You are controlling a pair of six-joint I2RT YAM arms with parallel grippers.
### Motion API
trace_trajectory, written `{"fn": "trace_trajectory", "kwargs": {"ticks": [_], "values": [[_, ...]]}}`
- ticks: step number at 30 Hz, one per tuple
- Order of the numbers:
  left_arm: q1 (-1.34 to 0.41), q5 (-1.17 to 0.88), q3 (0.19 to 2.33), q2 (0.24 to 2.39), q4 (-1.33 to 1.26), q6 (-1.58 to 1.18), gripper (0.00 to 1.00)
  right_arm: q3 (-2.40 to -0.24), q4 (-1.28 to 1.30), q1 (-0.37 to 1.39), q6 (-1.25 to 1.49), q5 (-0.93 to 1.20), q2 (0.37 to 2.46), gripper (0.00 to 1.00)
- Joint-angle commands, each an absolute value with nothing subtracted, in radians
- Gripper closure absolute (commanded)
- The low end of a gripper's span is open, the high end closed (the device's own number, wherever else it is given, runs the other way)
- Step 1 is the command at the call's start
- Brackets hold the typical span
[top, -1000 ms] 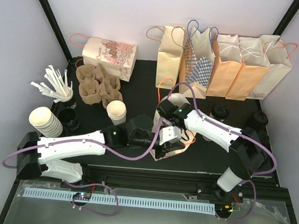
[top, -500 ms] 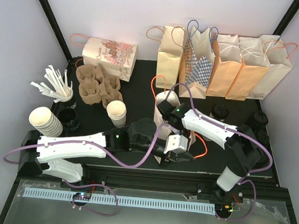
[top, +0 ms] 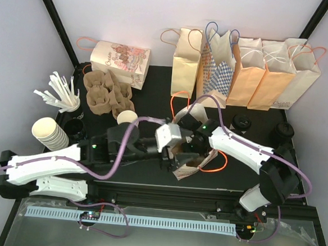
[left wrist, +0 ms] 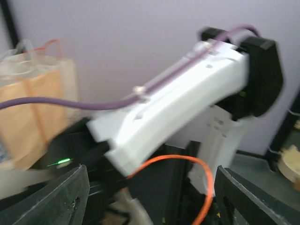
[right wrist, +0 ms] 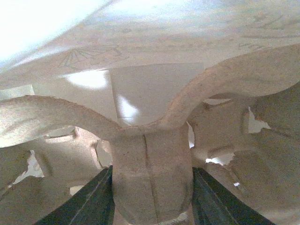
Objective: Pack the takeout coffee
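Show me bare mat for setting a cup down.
Best patch: bare mat between the cup carriers and the standing bags. A thinner strip runs along the front edge right of the open bag. Crowded: stacked cups and straws on the left, capped cups back right, the centre around the open bag.

Bags behind, takeout coffee right, carrier in front bag
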State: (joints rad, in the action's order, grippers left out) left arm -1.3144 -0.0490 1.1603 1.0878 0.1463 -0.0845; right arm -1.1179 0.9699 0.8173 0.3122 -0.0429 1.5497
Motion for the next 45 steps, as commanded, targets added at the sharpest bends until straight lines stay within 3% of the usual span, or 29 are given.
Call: {"fn": "trace_trajectory", "kwargs": {"ticks": [1, 8, 15, 21, 24, 29, 31, 45], "values": [[-1.25, 0.178, 1.216, 1.014, 0.359, -0.235, 0.24, -1.081, 0.941, 0.831, 0.322, -0.056, 1.497, 0.54], [-1.014, 0.022, 1.208, 1.029, 0.579, -0.392, 0.21, -1.057, 0.919, 0.835, 0.338, -0.044, 1.446, 0.54], [-0.973, -0.01, 1.251, 1.125, 0.608, -0.365, 0.21, -1.041, 0.898, 0.84, 0.341, -0.04, 1.449, 0.54], [-0.936, -0.024, 1.307, 1.219, 0.681, -0.35, 0.36, -1.033, 0.887, 0.852, 0.346, -0.048, 1.45, 0.54], [-0.922, -0.032, 1.323, 1.252, 0.708, -0.342, 0.49, -1.03, 0.885, 0.858, 0.349, -0.059, 1.452, 0.54], [-0.903, -0.035, 1.351, 1.275, 0.751, -0.312, 0.89, -1.023, 0.875, 0.875, 0.36, -0.062, 1.448, 0.54], [-0.897, -0.03, 1.38, 1.315, 0.783, -0.301, 0.98, -1.023, 0.871, 0.886, 0.366, -0.061, 1.447, 0.54], [-0.89, 0.012, 1.509, 1.363, 0.865, -0.249, 0.98, -1.028, 0.89, 0.981, 0.46, -0.154, 1.523, 0.54]]}}
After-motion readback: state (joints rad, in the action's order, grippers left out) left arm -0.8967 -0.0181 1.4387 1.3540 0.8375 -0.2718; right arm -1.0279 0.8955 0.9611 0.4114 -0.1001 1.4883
